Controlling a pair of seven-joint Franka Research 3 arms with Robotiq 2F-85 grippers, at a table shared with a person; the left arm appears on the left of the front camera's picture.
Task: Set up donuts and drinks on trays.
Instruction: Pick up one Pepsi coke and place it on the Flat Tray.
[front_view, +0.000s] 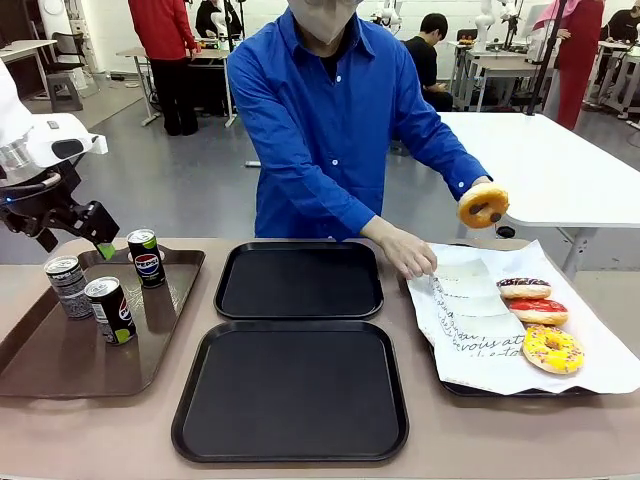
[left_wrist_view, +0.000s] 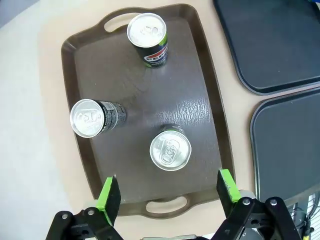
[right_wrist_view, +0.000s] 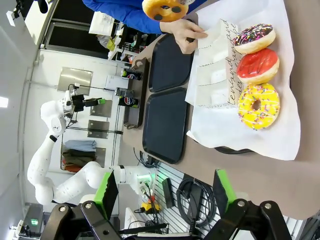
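**Near row.** The near black tray lies flat at the near middle of the table. Its floor shows as one unbroken black surface.

The brown tray sits to its left, long axis running near to far. It carries three cans, all upright, long axes vertical, silver tops up:
- The black can with the green base stands nearest.
- The grey patterned can stands just beside it, toward the left rim.
- The black can with the round logo stands at the far end, apart from the other two.

**Grippers.** The left gripper hangs above the brown tray's far left part, near the logo can, with its fingers pointing down. In the left wrist view its green pads are spread wide and grip nothing. The right gripper looks along the table from the paper-lined tray's side, well apart from that tray. Its jaws are spread and grip nothing.

**Right side.** The paper-lined tray holds three donuts in a row running near to far. They lie flat and close together, icing up:
- yellow donut
- red donut
- chocolate donut

Paper sleeves lie flat to their left, print up.

**Middle.** The far black tray lies directly behind the near one, the two rims just beside each other. Its floor is likewise plain black.

**Far side.** The person's lower hand rests on the far end of the sleeves. The raised hand holds a fourth donut on edge above the paper-lined tray's far end. The donut's dark-spotted face is turned toward the robot's side.
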